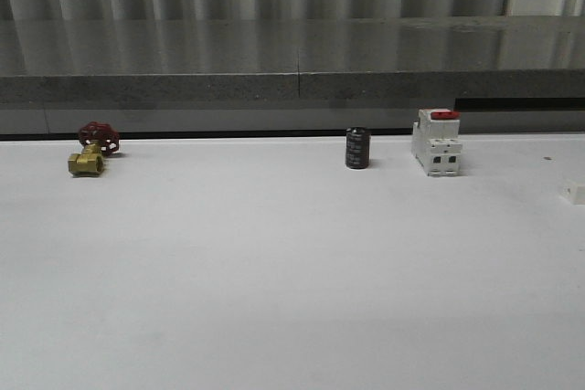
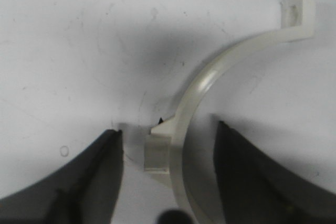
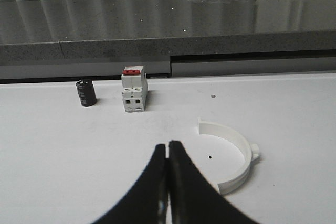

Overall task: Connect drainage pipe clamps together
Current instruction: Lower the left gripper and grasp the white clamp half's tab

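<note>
One white drainage pipe clamp [image 2: 195,85] lies on the white table, seen in the left wrist view as an arc with a flat end tab [image 2: 298,15] and a side lug [image 2: 157,153]. My left gripper [image 2: 169,129] is open and straddles the arc's lower part, one dark finger [image 2: 102,174] outside the lug and the other on the arc's inner side; neither touches it. The second clamp [image 3: 237,153], a half ring with a small lug, lies on the table in the right wrist view. It is just beyond and to one side of my right gripper [image 3: 168,143], which is shut on nothing.
Along the table's back edge stand a brass valve with a red handwheel [image 1: 91,151], a black cylinder [image 1: 357,148] and a white switch block with a red top [image 1: 436,142]. A small white piece [image 1: 575,193] shows at the right edge. A grey ledge [image 1: 292,79] runs behind.
</note>
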Robot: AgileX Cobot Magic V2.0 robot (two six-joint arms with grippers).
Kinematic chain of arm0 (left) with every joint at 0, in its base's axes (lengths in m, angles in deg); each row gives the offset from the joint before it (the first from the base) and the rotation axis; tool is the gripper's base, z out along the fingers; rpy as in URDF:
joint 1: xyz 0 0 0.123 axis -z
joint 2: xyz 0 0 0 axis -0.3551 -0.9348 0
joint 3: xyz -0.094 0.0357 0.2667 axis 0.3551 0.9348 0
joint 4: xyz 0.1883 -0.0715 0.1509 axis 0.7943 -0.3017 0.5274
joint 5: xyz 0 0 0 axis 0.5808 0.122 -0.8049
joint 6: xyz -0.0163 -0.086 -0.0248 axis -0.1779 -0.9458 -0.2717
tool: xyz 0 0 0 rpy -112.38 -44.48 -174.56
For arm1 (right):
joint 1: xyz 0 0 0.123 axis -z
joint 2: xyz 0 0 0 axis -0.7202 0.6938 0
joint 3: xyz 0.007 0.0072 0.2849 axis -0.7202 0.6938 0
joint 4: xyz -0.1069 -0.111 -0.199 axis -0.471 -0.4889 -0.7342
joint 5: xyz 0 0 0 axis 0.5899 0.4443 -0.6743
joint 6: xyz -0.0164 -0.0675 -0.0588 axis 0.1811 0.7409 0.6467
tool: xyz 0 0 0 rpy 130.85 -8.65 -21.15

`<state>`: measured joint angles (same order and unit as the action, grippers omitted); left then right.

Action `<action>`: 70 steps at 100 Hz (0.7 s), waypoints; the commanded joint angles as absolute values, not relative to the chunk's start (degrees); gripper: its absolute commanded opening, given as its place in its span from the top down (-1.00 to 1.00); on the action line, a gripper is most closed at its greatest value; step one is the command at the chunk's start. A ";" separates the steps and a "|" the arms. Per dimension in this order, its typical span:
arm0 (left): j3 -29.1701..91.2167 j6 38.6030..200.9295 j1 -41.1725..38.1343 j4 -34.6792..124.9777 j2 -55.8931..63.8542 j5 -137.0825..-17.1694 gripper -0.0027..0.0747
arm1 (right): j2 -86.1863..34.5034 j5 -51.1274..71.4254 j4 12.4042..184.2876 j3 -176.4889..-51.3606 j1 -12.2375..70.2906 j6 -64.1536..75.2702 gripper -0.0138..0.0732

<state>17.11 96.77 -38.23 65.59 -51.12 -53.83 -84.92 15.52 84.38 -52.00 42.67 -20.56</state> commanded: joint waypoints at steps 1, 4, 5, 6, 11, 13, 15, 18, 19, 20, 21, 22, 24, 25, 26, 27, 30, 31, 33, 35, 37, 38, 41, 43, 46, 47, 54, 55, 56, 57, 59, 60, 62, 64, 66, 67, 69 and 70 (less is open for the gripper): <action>15.52 96.82 -38.30 65.13 -48.50 -54.38 0.38 | -85.91 20.43 84.05 -52.89 42.91 -20.33 0.84; 15.52 96.82 -38.30 65.13 -48.50 -54.12 0.50 | -85.91 20.43 84.05 -52.89 42.91 -20.33 0.84; 15.52 96.82 -38.30 65.13 -48.50 -54.15 0.52 | -85.91 20.43 84.05 -52.89 42.91 -20.33 0.84; 15.52 96.82 -38.30 65.13 -48.50 -53.99 0.54 | -85.91 20.43 84.05 -52.89 42.91 -20.33 0.84; 15.52 96.82 -38.30 65.13 -48.50 -53.63 0.67 | -85.91 20.43 84.05 -52.89 42.91 -20.33 0.84; 15.52 96.82 -38.30 65.13 -48.50 -53.50 0.69 | -85.91 20.43 84.05 -52.89 42.91 -20.33 0.84; 15.52 96.82 -38.30 64.83 -48.50 -53.51 0.71 | -85.91 20.43 84.05 -52.89 42.91 -20.33 0.84; 15.52 96.82 -38.30 64.44 -48.50 -53.42 0.73 | -85.91 20.43 84.05 -52.89 42.91 -20.33 0.84; 15.52 96.82 -38.30 64.28 -48.32 -53.26 0.73 | -85.91 20.43 84.05 -52.89 42.91 -20.33 0.84; 15.52 96.82 -38.30 64.00 -48.26 -53.25 0.73 | -85.91 20.43 84.05 -52.89 42.91 -20.33 0.84; 15.52 96.82 -38.30 63.87 -48.27 -53.25 0.73 | -85.91 20.43 84.05 -52.89 42.91 -20.33 0.84; 15.52 96.82 -38.30 63.65 -48.11 -53.07 0.73 | -85.91 20.43 84.05 -52.89 42.91 -20.33 0.84; 15.52 96.82 -38.30 63.39 -47.87 -52.90 0.73 | -85.91 20.43 84.05 -52.89 42.91 -20.33 0.84; 15.52 96.82 -38.30 63.17 -47.81 -52.80 0.73 | -85.91 20.43 84.05 -52.89 42.91 -20.33 0.84; 15.52 96.82 -38.30 63.07 -47.58 -52.63 0.73 | -85.91 20.43 84.05 -52.89 42.91 -20.33 0.84; 15.52 96.82 -38.30 62.82 -47.45 -52.41 0.73 | -85.91 20.43 84.05 -52.89 42.91 -20.33 0.84; 15.52 96.82 -38.02 62.49 -46.94 -51.95 0.73 | -85.91 20.43 84.05 -52.89 42.91 -20.33 0.84; 15.52 96.82 -37.91 62.35 -46.62 -51.82 0.73 | -85.91 20.43 84.05 -52.89 42.91 -20.33 0.84; 15.52 96.82 -37.77 62.23 -46.07 -51.53 0.73 | -85.91 20.43 84.05 -52.89 42.91 -20.33 0.84; 15.52 96.82 -37.44 62.10 -45.67 -51.15 0.73 | -85.91 20.43 84.05 -52.89 42.91 -20.33 0.84; 15.52 96.82 -37.07 61.52 -45.05 -50.72 0.73 | -85.91 20.43 84.05 -52.89 42.91 -20.33 0.84; 15.52 96.82 -36.84 61.37 -44.59 -50.59 0.73 | -85.91 20.43 84.05 -52.89 42.91 -20.33 0.84; 15.52 96.82 -36.22 60.52 -43.61 -50.05 0.73 | -85.91 20.43 84.05 -52.89 42.91 -20.33 0.84; 15.52 96.65 -35.65 60.20 -42.83 -49.94 0.73 | -85.91 20.43 84.05 -52.89 42.91 -20.33 0.84; 15.52 96.30 -34.83 59.65 -41.72 -49.27 0.73 | -85.91 20.43 84.05 -52.89 42.91 -20.33 0.84; 15.52 96.28 -34.60 59.50 -41.14 -49.13 0.73 | -85.91 20.43 84.05 -52.89 42.91 -20.33 0.84; 15.52 93.98 -31.75 59.34 -38.29 -47.47 0.73 | -85.91 20.43 84.05 -52.89 42.91 -20.33 0.84; 15.52 93.43 -31.10 59.48 -38.00 -47.24 0.73 | -85.91 20.43 84.05 -52.89 42.91 -20.33 0.84; 15.52 93.21 -30.76 59.48 -37.73 -47.23 0.73 | -85.91 20.43 84.05 -52.89 42.91 -20.33 0.84; 15.52 92.80 -30.07 59.48 -37.19 -47.07 0.73 | -85.91 20.43 84.05 -52.89 42.91 -20.33 0.84; 15.52 91.89 -28.99 59.74 -36.38 -46.83 0.73 | -85.91 20.43 84.05 -52.89 42.91 -20.33 0.84; 15.52 91.48 -28.62 59.76 -36.14 -46.82 0.73 | -85.91 20.43 84.05 -52.89 42.91 -20.33 0.84; 15.52 90.05 -27.47 59.99 -35.39 -46.53 0.73 | -85.91 20.43 84.05 -52.89 42.91 -20.33 0.84; 15.52 88.75 -26.29 60.08 -34.76 -46.38 0.73 | -85.91 20.43 84.05 -52.89 42.91 -20.33 0.84; 15.52 87.73 -25.07 60.35 -34.17 -46.26 0.73 | -85.91 20.43 84.05 -52.89 42.91 -20.33 0.84; 15.52 87.39 -24.65 60.51 -34.02 -46.09 0.73 | -85.91 20.43 84.05 -52.89 42.91 -20.33 0.84; 15.52 86.27 -23.40 60.77 -33.49 -45.78 0.73 | -85.91 20.43 84.05 -52.89 42.91 -20.33 0.84; 15.52 85.81 -22.97 60.85 -33.34 -45.68 0.73 | -85.91 20.43 84.05 -52.89 42.91 -20.33 0.84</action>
